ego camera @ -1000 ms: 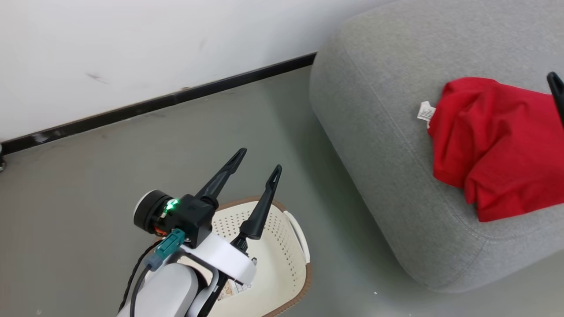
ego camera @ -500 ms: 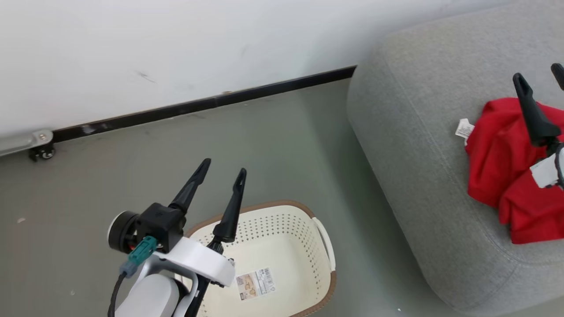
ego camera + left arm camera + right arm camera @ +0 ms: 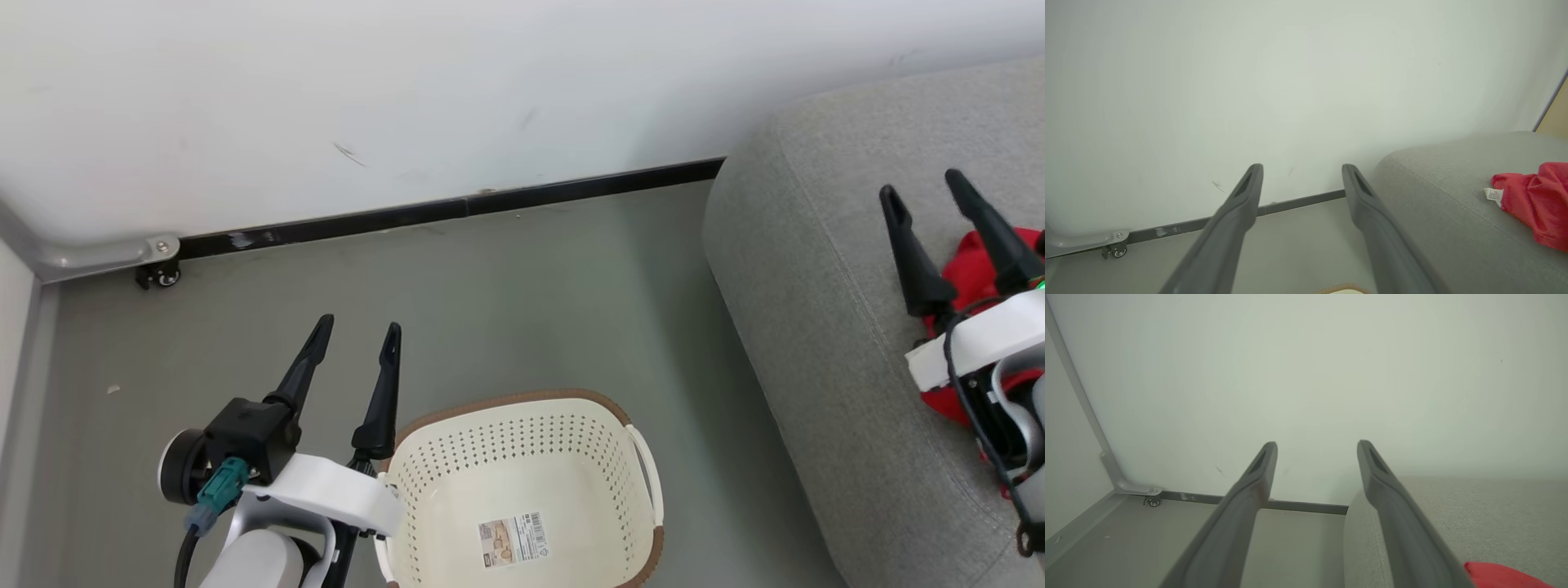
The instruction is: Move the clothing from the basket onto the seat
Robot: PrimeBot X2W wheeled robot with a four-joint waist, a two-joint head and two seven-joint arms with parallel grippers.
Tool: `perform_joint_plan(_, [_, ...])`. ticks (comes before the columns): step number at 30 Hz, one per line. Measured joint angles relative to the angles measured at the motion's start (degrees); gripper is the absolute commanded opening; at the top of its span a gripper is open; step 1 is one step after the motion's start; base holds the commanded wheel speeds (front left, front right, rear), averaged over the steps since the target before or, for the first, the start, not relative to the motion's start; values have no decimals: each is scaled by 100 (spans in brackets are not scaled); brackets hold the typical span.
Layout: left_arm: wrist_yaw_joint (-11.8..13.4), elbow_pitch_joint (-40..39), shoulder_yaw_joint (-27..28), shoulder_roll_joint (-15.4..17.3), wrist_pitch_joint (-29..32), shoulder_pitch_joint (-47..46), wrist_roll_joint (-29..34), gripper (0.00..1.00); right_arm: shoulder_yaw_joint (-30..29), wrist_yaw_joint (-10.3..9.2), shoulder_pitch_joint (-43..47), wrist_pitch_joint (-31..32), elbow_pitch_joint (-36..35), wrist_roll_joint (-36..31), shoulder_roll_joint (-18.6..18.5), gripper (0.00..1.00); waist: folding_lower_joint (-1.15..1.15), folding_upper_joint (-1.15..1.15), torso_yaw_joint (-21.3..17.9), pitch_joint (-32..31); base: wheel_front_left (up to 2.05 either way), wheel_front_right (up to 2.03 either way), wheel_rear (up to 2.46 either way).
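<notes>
**Clothing and arm pose, head and wrist views.** The clothing [image 3: 1533,198], bright red, lies crumpled on top of the seat [image 3: 800,310], at about 3 o'clock in the head view. A small white sewn label juts from its 9 o'clock edge in the left wrist view. Judged by its folds, the fabric is light, limp and unbreakable. It would sag and trail from any single hold, so a bunched ridge is the better purchase, not the label or a flat area.

The right gripper [image 3: 921,184] hangs over the garment with its jaws apart and nothing between them, fingers pointing toward 12 o'clock and partly covering the red cloth.

The basket [image 3: 522,445] stands on the floor at 6 o'clock, well apart from the clothing, and a paper label [image 3: 512,540] shows on its bottom.

The left gripper [image 3: 359,325] is raised at 8 o'clock, just beside the basket's 9 o'clock rim. Its jaws are likewise apart and hold nothing, fingers aimed at the wall's dark skirting.

The transfer is not yet complete.
</notes>
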Motion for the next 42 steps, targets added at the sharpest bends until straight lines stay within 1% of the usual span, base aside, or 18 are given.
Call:
perform_joint_plan(7, [203, 20, 207, -49, 0, 175, 118, 100, -170, 0, 344, -193, 58, -196, 409, 100, 0, 0, 221, -150, 0, 0, 0])
perform_joint_plan(8, [203, 20, 207, -49, 0, 175, 118, 100, -170, 0, 344, -193, 58, -196, 409, 100, 0, 0, 221, -150, 0, 0, 0])
perform_joint_plan(12, [280, 143, 238, -56, 0, 321, 194, 100, -274, 0, 595, -309, 57, -372, 692, 100, 0, 0, 340, -269, 0, 0, 0])
perform_joint_plan(15, [304, 181, 250, -63, 0, 380, 209, 100, -330, 0, 695, -333, 57, -478, 783, 100, 0, 0, 378, -321, 0, 0, 0])
perform_joint_plan(16, [353, 202, 269, -92, 0, 437, 260, 100, -385, 0, 795, -360, 58, -539, 881, 100, 0, 0, 411, -374, 0, 0, 0])
perform_joint_plan(17, [353, 202, 269, -92, 0, 437, 260, 100, -385, 0, 795, -360, 58, -539, 881, 100, 0, 0, 411, -374, 0, 0, 0])
perform_joint_plan(29, [505, 249, 380, -202, 0, 700, 387, 100, -508, 0, 1569, -365, -9, -1004, 1481, 100, 0, 0, 529, -683, 0, 0, 0])
perform_joint_plan(30, [519, 249, 388, -229, 0, 750, 391, 100, -531, 0, 1702, -365, -47, -1058, 1572, 100, 0, 0, 538, -728, 0, 0, 0])
perform_joint_plan(35, [568, 257, 381, -242, 0, 836, 492, 100, -625, 0, 1946, -365, -147, -1265, 1755, 100, 0, 0, 549, -830, 0, 0, 0])
perform_joint_plan(40, [704, 285, 414, -244, 0, 945, 553, 100, -739, 0, 2195, -363, -235, -1425, 1940, 100, 0, 0, 544, -909, 0, 0, 0])
perform_joint_plan(42, [709, 285, 427, -246, 0, 982, 628, 100, -773, 0, 2291, -361, -296, -1495, 2001, 100, 0, 0, 542, -936, 0, 0, 0])
